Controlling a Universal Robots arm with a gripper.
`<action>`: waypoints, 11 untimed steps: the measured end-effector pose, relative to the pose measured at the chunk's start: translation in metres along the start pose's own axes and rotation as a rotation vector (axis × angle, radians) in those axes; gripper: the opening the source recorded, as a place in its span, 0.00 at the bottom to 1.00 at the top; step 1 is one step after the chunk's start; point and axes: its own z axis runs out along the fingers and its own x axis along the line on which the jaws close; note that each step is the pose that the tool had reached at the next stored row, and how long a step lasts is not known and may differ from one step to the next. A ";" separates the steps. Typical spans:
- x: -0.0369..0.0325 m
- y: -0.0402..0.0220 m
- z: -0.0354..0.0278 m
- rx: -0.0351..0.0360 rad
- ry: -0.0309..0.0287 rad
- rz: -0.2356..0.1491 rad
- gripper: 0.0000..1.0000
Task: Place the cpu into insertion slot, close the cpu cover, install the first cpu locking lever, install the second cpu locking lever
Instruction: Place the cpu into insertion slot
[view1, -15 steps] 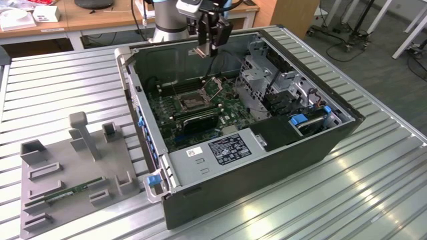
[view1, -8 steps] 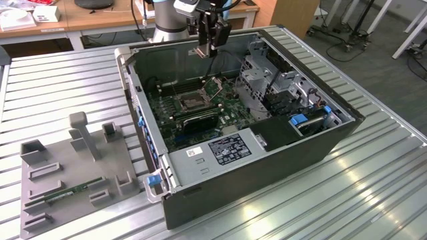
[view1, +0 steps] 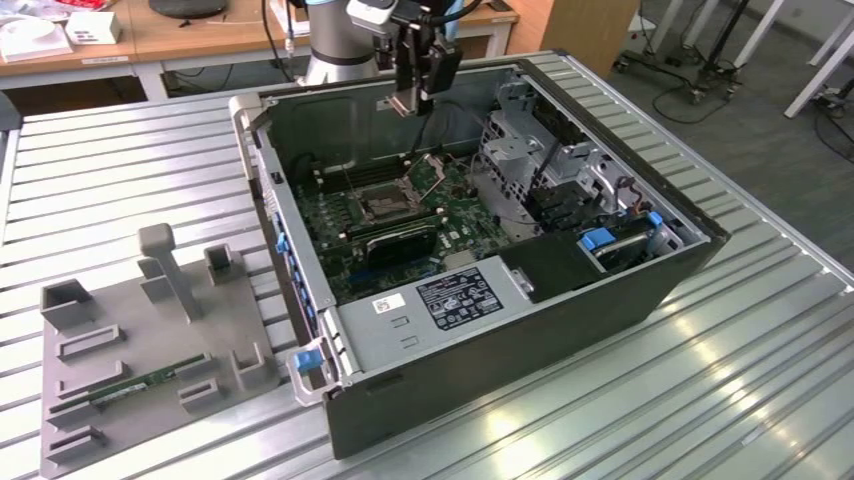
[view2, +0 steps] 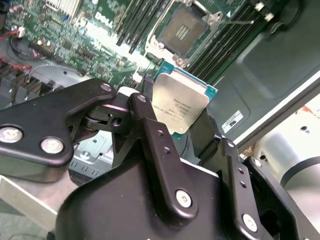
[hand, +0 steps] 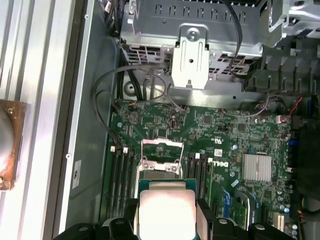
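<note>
My gripper (view1: 408, 104) hangs above the open computer case and is shut on the cpu (view2: 179, 106), a silvery square chip clamped by its edges between the two black fingers (view2: 145, 121). In the first wrist view the cpu (hand: 166, 209) sits between the finger pads, just short of the insertion slot. The insertion slot (view2: 182, 30) lies open on the green board below, its dark centre bare; in the exterior view the insertion slot (view1: 386, 204) is lower and toward that view's left of the gripper. The cpu cover (hand: 161, 148) stands swung up at the slot's far side.
The case walls (view1: 274, 190) ring the board. A metal drive cage (hand: 192, 47) with loose cables stands past the slot. Black memory slots (view2: 222, 42) flank the socket. A grey fixture plate (view1: 134, 340) holding a green memory stick (view1: 147, 383) lies at the exterior view's left.
</note>
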 end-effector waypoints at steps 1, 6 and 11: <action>0.0000 0.0000 0.0001 0.0103 0.0007 0.000 0.54; 0.0000 0.0000 0.0007 0.0612 0.0043 0.002 0.54; 0.0000 0.0000 0.0009 0.0898 0.0062 0.002 0.54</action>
